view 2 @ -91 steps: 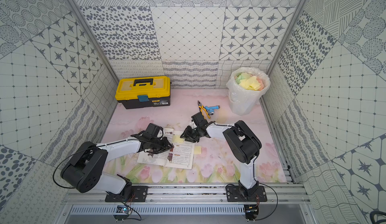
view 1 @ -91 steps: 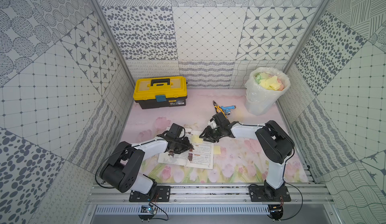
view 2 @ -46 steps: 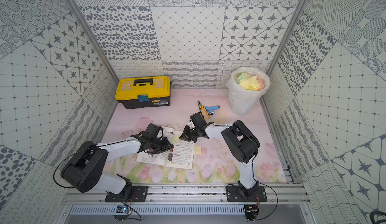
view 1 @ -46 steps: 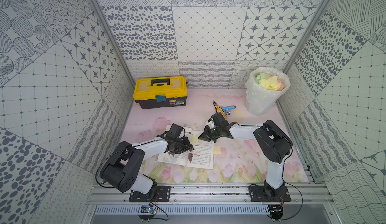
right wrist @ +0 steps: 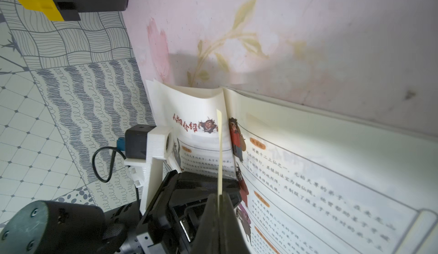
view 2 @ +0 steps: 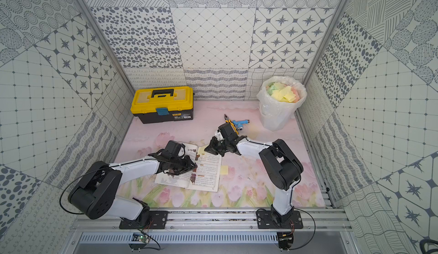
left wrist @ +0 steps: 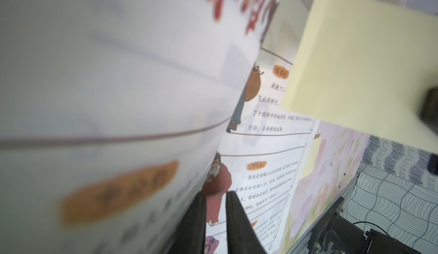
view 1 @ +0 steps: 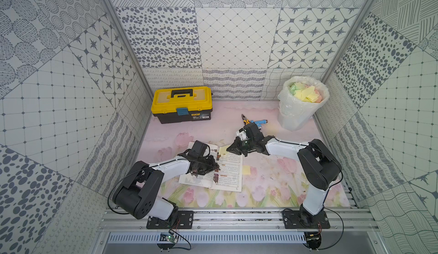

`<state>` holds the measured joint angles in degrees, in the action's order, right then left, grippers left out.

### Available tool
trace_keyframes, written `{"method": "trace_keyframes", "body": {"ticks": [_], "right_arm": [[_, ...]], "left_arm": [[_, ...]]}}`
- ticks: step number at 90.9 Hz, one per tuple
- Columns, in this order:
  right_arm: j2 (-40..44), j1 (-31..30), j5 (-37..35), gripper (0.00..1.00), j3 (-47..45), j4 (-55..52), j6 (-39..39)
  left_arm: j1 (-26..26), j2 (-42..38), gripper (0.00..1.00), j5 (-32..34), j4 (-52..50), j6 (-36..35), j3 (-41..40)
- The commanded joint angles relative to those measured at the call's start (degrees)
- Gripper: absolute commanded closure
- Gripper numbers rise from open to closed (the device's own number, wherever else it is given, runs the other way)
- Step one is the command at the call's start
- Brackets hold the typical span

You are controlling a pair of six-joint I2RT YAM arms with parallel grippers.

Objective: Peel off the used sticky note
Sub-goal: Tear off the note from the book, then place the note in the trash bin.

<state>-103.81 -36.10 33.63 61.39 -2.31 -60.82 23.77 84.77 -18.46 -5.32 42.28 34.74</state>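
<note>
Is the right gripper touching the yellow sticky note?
Touching. The right wrist view shows the sticky note edge-on, with its near end pinched between the shut jaws of the right gripper.

toolbox (view 1: 182, 103): back left | bin (view 1: 296, 120): back right | book (view 1: 228, 181): front centre

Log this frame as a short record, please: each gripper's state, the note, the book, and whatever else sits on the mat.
right gripper: fingers shut on the yellow sticky note
note status: held up off the open book; fully detached or not, cannot tell
left gripper: shut, low at the book's left page
second note: on the mat beside the right page
bin: far corner, full of notes
toolbox: closed, far side
</note>
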Motion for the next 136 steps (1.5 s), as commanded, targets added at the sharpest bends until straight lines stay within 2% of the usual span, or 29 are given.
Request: {"method": "trace_keyframes", "body": {"ticks": [1,31,62,89,105,126,136], "right_arm": [[3.59,1.32,-1.71,1.0,0.19,-1.17,2.1],[16.64,9.97,-4.79,1.0,4.6,-12.42,10.03],[23.87,25.28,-4.4,1.0,15.39,-19.64,14.88],[20.8,38.33,-5.1,1.0,29.66,-22.59,16.97],[16.66,45.47,-5.39,1.0,34.07,-22.92,16.09],[10.11,50.35,-7.49,1.0,37.18,-25.38,17.41],[7.21,51.19,-9.33,0.95,39.73,-28.66,19.14]], "left_arm": [[-0.3,0.39,0.8,4.36,-6.22,0.15,-0.82],[-0.24,-0.9,0.79,1.84,-4.97,0.42,-0.41],[-0.28,-0.52,0.79,-0.05,-4.39,0.71,0.5],[-0.27,-0.31,0.79,-0.83,-4.16,0.91,1.16],[-0.24,0.07,0.79,-1.31,-3.65,1.04,1.39],[-0.23,0.84,0.79,-2.02,-2.56,1.53,1.27],[-0.23,0.81,0.79,-2.06,-2.48,1.67,1.28]]}}
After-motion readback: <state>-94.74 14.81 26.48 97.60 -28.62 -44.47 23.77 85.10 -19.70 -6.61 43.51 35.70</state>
